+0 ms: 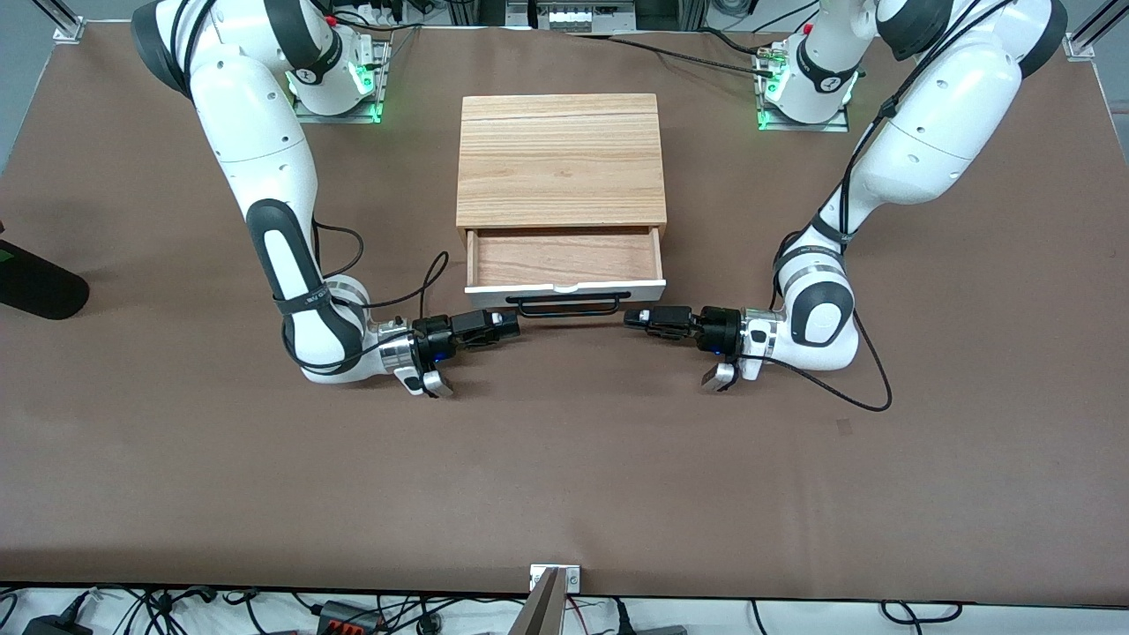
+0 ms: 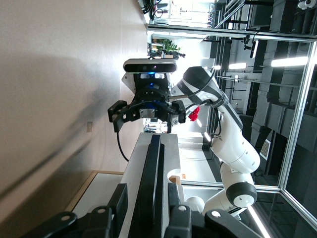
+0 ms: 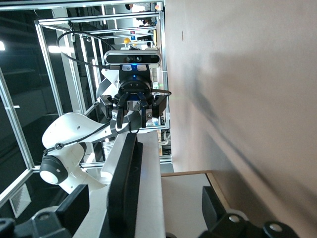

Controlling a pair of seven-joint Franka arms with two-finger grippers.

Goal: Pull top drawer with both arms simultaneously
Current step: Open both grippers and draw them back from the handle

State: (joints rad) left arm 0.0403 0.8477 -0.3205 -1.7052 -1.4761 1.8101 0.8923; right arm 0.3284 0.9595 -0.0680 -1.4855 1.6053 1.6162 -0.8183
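Observation:
The top drawer (image 1: 564, 286) stands partly pulled out of the light-wood cabinet (image 1: 561, 159), its wooden tray bare. Its black loop handle (image 1: 569, 305) faces the front camera. My right gripper (image 1: 512, 323) is at the handle's end toward the right arm. In the right wrist view it (image 3: 143, 187) is wide open, with the handle (image 3: 126, 168) and the white panel (image 3: 151, 178) stretching away ahead of it. My left gripper (image 1: 633, 317) is at the other end. In the left wrist view it (image 2: 147, 184) is open, its fingers (image 2: 122, 191) close on either side of the handle (image 2: 153, 163).
A dark rounded object (image 1: 35, 284) lies at the table's edge at the right arm's end. Black cables (image 1: 869, 392) trail from both wrists onto the brown table (image 1: 564, 476). A small metal bracket (image 1: 554, 578) sits at the table's near edge.

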